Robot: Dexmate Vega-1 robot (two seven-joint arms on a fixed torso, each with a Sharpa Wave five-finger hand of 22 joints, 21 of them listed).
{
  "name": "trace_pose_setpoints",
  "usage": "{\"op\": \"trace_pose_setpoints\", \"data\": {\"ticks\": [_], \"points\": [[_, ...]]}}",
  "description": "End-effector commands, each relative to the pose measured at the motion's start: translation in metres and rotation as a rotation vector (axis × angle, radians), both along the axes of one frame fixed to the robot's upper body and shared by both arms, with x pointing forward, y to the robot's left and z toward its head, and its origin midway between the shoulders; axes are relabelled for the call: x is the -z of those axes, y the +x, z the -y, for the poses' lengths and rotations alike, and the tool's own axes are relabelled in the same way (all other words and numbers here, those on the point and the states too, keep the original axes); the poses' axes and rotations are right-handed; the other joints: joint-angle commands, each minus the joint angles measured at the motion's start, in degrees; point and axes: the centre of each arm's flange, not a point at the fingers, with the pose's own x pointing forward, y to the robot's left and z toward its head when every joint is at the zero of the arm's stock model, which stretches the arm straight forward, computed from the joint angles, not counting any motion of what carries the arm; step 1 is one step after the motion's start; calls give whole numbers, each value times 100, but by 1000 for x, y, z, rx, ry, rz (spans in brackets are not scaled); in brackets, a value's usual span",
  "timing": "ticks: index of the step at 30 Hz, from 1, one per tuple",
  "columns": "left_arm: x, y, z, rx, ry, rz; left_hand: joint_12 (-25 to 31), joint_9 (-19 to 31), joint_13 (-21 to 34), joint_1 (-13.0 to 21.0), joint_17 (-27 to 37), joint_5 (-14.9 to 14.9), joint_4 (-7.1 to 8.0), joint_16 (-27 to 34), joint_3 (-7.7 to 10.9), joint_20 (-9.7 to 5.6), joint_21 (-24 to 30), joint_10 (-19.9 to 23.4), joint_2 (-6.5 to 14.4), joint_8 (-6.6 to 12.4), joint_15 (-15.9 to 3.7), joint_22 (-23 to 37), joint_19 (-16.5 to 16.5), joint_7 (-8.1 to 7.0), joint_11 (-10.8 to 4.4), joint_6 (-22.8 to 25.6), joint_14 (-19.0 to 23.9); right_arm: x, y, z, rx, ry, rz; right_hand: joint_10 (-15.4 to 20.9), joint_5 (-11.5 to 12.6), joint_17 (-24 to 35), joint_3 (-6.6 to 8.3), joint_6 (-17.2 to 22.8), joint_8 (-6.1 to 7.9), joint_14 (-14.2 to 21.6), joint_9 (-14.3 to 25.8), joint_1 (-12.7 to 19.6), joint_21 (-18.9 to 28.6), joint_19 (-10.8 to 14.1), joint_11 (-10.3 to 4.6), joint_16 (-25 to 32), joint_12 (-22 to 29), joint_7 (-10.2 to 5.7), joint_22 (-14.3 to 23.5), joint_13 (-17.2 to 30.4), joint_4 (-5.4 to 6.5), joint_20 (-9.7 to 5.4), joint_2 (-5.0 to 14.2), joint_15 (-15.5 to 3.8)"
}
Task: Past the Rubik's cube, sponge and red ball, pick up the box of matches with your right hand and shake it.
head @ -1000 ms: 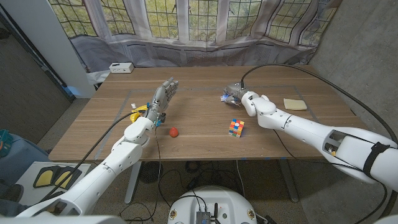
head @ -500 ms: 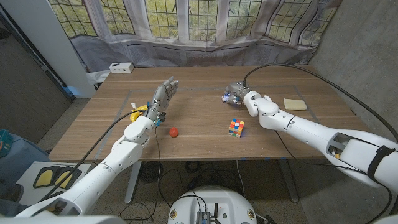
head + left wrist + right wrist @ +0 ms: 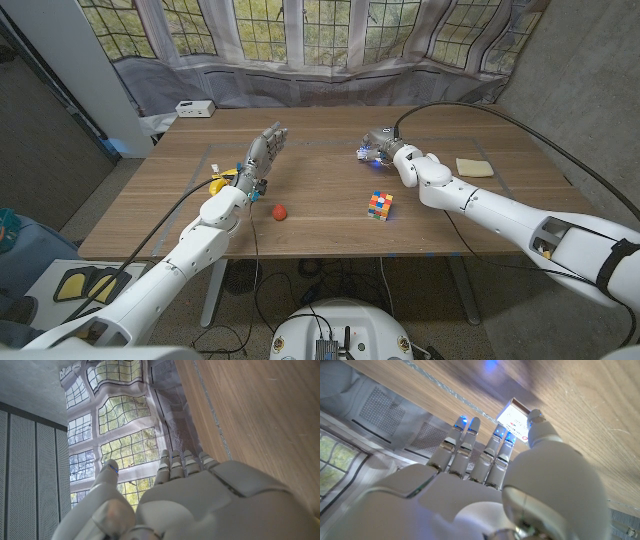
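Pinching small white box of matches, red print on face, right robot hand holds it.

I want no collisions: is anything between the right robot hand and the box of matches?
Nothing visible: the right robot hand is already at the box of matches. The Rubik's cube sits in front, nearer the robot.

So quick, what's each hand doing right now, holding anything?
Left hand: open, fingers straight, holding nothing.
Right hand: fingers around the matchbox, gripping it.
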Motion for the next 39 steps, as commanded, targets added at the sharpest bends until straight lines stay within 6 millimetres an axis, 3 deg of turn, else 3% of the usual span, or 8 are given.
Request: {"op": "trace_pose_setpoints", "data": {"ticks": [1, 39], "points": [[0, 1, 1, 0, -1, 1, -8, 29, 25, 4, 11, -4, 3, -14, 28, 74, 16, 37, 18, -6, 29, 25, 0, -27, -3, 33, -6, -6, -10, 2, -21, 23, 49, 88, -15, 11, 2, 58, 6, 76, 29, 43, -11, 77, -2, 31, 22, -10, 9, 21, 27, -6, 47, -419], [-5, 4, 5, 18, 9, 11, -5, 30, 27, 0, 12, -3, 2, -9, 34, 76, 24, 47, 16, -6, 31, 26, -9, -36, -6, 39, 0, -38, -75, 13, -213, 272, 227, 322, -64, 27, -43, 248, 21, 262, 29, 0, -23, 145, 0, 46, 33, -11, 8, 12, 50, -76, 72, -475]]}}
